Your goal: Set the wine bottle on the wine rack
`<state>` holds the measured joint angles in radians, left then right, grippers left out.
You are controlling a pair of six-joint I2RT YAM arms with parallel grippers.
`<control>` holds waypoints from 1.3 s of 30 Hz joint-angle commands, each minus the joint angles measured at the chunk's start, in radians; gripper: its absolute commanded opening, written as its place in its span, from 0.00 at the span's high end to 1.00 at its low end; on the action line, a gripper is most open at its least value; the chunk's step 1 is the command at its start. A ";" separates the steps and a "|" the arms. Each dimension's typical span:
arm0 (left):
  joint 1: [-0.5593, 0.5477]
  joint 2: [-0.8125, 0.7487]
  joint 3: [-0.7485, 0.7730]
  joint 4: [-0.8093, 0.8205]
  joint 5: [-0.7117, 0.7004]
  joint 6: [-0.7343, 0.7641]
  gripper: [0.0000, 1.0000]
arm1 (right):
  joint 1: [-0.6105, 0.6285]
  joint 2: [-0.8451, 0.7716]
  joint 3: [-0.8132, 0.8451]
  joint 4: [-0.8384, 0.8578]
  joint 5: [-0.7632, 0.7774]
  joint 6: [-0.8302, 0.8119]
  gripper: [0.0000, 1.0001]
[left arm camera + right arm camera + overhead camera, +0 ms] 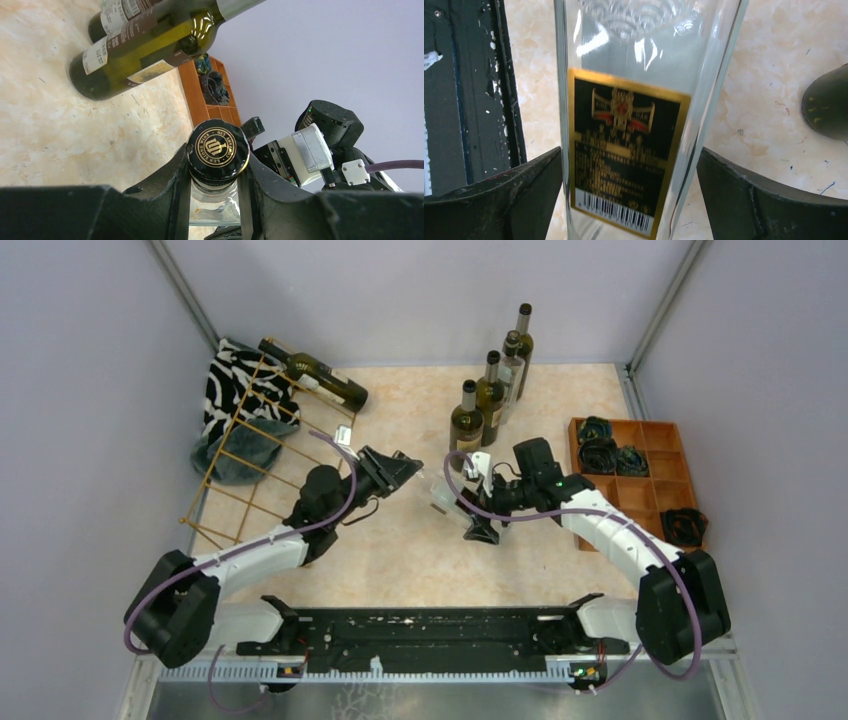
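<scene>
The tabletop (400,565) beneath the left gripper (408,472) is beige, marble-patterned and lightly scuffed. Plain lilac-grey walls (420,290) enclose it ahead of the tool and on both sides of it. Grey metal posts (186,288) mark the two far corners. Lighting is even and diffuse.

A wine rack (268,443) of gold wire slants across the counter (400,560) at ten o'clock, with a dark green bottle (318,377) lying across its far end. Under the rack are a zebra-striped cloth (235,380) and a grey cloth (228,462). Three dark bottles (489,395) and a clear one stand in a diagonal row at twelve to one o'clock. An orange wooden tray (660,435) at three o'clock holds dark bundles (600,452) in some compartments. At the centre, both arms reach in from six o'clock. A clear bottle (438,492) lies tilted between the left tool (405,472) at its nine o'clock end and the right tool (468,495) at its three o'clock end.
</scene>
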<state>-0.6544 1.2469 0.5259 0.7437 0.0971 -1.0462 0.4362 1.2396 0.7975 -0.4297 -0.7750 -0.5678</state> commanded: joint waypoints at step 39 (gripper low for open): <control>0.701 0.066 0.388 -0.158 0.425 0.083 1.00 | -0.021 -0.044 0.059 -0.039 0.006 -0.067 0.02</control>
<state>0.0086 1.3102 0.8120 0.4686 0.4633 -0.9108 0.4225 1.2312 0.8192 -0.4805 -0.7559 -0.6121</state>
